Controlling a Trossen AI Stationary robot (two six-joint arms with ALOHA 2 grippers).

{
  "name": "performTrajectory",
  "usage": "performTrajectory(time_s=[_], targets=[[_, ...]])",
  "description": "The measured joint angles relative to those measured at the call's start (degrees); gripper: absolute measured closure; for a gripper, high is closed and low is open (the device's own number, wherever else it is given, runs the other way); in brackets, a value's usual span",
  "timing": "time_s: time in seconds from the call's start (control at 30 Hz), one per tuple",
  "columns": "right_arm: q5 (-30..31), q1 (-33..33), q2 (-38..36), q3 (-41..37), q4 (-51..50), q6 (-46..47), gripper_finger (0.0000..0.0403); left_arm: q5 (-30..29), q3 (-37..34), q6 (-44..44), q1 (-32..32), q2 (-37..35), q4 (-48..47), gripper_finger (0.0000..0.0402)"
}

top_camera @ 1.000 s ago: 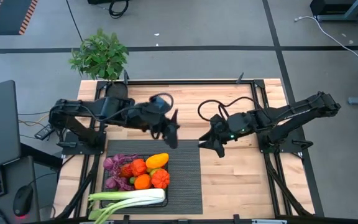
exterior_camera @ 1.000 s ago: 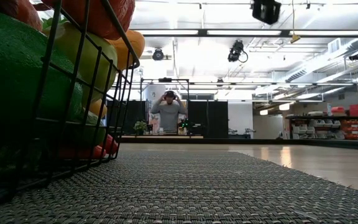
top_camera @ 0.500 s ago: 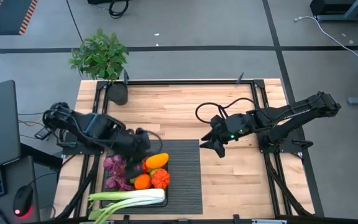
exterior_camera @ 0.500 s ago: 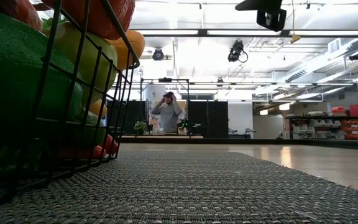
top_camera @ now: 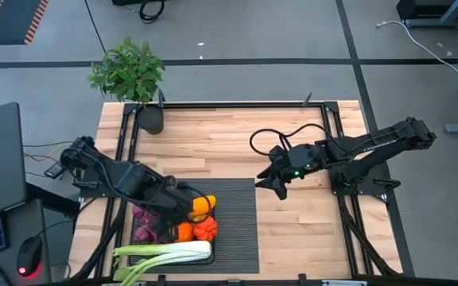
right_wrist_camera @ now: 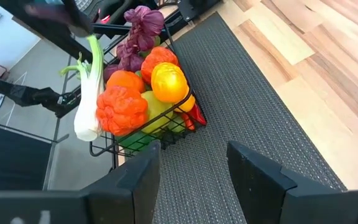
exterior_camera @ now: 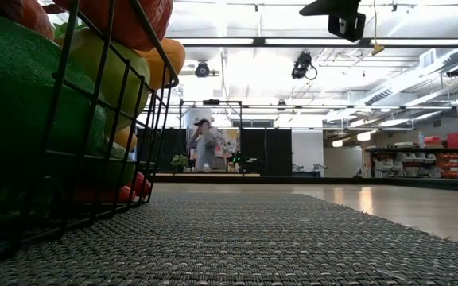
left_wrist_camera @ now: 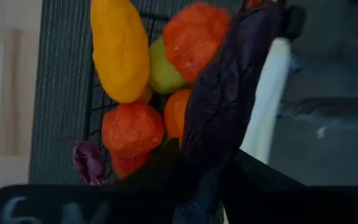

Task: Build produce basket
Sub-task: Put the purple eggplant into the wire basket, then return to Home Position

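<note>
Black wire basket [right_wrist_camera: 107,151] at the near left of the table [top_camera: 293,238], on the left part of a dark ribbed mat [top_camera: 237,226]. Already heaped with produce: a purple leafy bunch on its left side, orange-red peppers [left_wrist_camera: 132,127] in the middle, a long yellow piece [left_wrist_camera: 120,50] at the far right corner, something pale green tucked under the peppers. A leek [top_camera: 169,253] laid across the near edge, white stalk toward the mat, green leaves hanging past the left corner. Left gripper [top_camera: 180,211] well above the basket's far side, arm stretched in from the table's left edge. In its wrist view, a dark purple eggplant [left_wrist_camera: 222,106] right at the pincer's mouth, reaching out over the peppers and beside the leek's white stalk. Clamped or let go, cannot be told. Right gripper [top_camera: 275,184] well apart from the basket, above bare wood just past the mat's far right corner, pointed toward the basket; jaws apart, nothing between them. At the table's far left corner, a leafy potted plant [top_camera: 127,70]. From table height, only the basket's mesh wall and the fruit behind it at left, and far back in the room a person [exterior_camera: 205,147] standing.
</note>
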Motion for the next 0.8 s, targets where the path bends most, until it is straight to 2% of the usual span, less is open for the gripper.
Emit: performTrajectory(time_s=[0.1, 0.33, 0.47, 0.6, 0.8], targets=[[0.0, 0.0, 0.0, 0.0, -0.1, 1.3, 0.0213, -0.1, 0.0, 0.6, -0.2, 1.7, -1.7, 0.0271], [-0.4, 0.0, 0.0, 0.0, -0.1, 1.5, 0.0213, -0.5, 0.0, 0.7, 0.1, 3.2, -2.8, 0.0169], [-3.2, 0.0, 0.0, 0.0, -0.1, 1.5, 0.0213, -0.4, 0.0, 0.1, 1.0, 3.2, -2.8, 0.0130], [-5.1, -0.4, -0.4, 0.0, 0.0, 1.5, 0.0213, -1.5, 2.6, -0.9, 2.4, 3.1, -2.5, 0.0122], [-6.2, -2.1, -2.8, 0.2, 0.4, -0.1, 0.0214, -13.6, 7.6, -2.6, 4.8, 2.9, 1.5, 0.0149]])
